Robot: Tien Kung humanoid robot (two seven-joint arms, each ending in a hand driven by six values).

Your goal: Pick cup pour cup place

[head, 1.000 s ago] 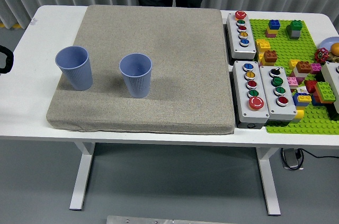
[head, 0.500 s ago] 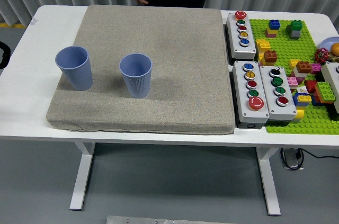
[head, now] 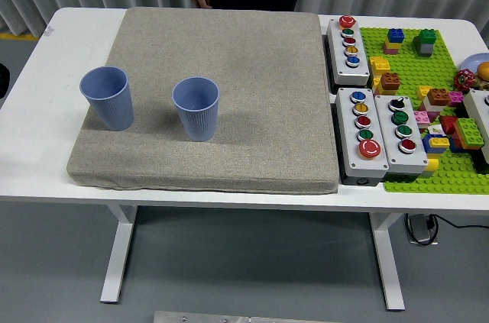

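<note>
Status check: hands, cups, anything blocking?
Left hand barely at left edge; right unseen. Both cups upright on mat, untouched. Nothing blocking.

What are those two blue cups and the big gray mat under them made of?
The left cup and the right cup look like thin matte plastic, though coated paper is possible; both have fine vertical ribs on their walls and no shine. The mat looks like coarse woven fabric over soft padding: a speckled gray-beige weave, with rounded, slightly sagging edges.
</note>
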